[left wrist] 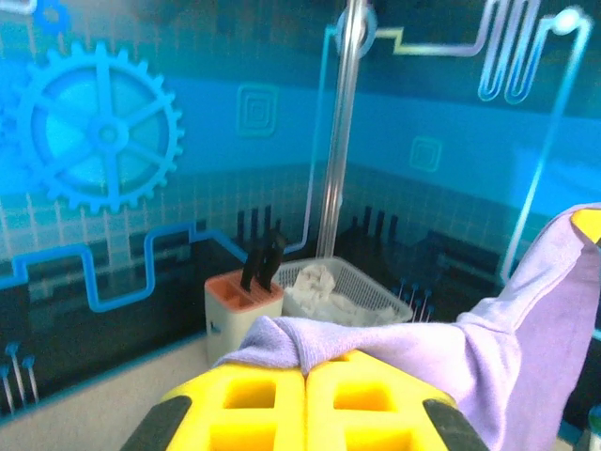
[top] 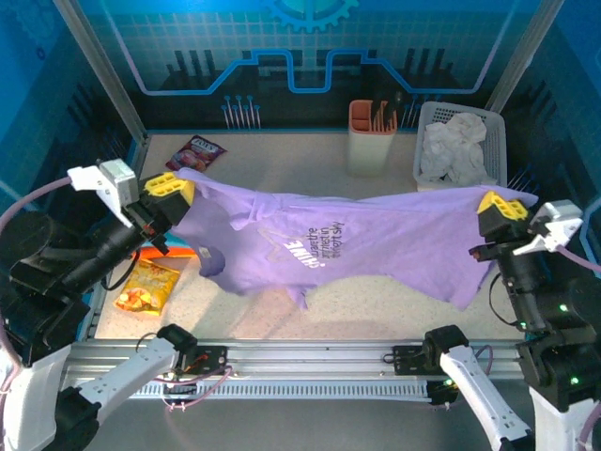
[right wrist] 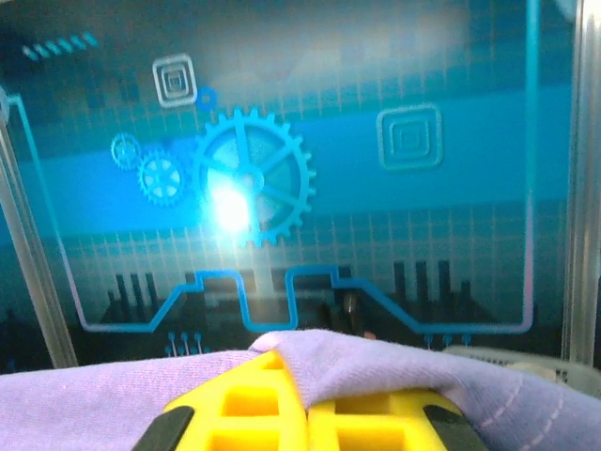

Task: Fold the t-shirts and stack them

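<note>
Lavender t-shirt (top: 376, 235) is held stretched between the left gripper (top: 175, 188) and right gripper (top: 496, 207), each clamped on an edge; tension should be kept even while it is lowered flat beneath them.

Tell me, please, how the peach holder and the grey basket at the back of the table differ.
The peach holder is tall and narrow with solid walls; the grey basket is wider, with lattice walls. The holder carries upright utensil handles; the basket holds crumpled white cloth. Both stand side by side at the far edge of the table, behind the lavender t-shirt.
</note>
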You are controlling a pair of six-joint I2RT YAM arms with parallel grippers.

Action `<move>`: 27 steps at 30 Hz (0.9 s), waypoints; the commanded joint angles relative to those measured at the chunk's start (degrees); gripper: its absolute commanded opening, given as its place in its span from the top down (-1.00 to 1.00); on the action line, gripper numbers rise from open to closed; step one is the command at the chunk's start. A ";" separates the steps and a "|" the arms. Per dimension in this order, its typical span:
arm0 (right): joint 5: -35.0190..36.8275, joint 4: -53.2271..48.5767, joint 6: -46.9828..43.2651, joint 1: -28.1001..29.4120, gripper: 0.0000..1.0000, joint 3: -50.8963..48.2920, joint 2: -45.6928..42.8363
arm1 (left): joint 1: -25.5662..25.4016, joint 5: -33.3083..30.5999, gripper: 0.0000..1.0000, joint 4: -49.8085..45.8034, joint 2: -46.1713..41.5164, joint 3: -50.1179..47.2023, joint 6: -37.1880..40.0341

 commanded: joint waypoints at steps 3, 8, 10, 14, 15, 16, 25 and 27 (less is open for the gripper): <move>4.23 1.05 -0.03 0.72 1.00 5.13 2.32 | 0.20 -1.44 1.00 5.98 2.36 6.25 3.01; 5.86 -4.69 3.79 0.72 1.00 6.55 8.83 | 0.20 -11.33 1.00 5.04 8.57 5.20 3.84; 4.36 -7.78 5.25 0.73 1.00 5.77 12.12 | 0.28 -15.61 1.00 4.93 10.48 2.53 3.67; -1.72 -11.17 9.22 0.76 1.00 0.35 18.30 | 1.28 -17.94 1.00 8.23 12.39 -8.48 1.25; -3.44 -11.60 10.39 0.79 1.00 -1.45 20.07 | 1.89 -17.69 1.00 9.69 12.79 -11.97 0.19; -4.64 -11.72 11.51 0.80 1.00 -3.36 21.66 | 2.78 -17.23 1.00 11.19 13.24 -14.79 -0.69; -4.78 7.43 19.65 0.10 1.00 -22.06 36.91 | 15.56 -7.62 1.00 22.48 32.74 -25.18 -9.00; -5.55 11.67 20.33 -0.95 1.00 -22.05 41.87 | 16.51 -7.00 1.00 23.23 39.00 -23.05 -10.31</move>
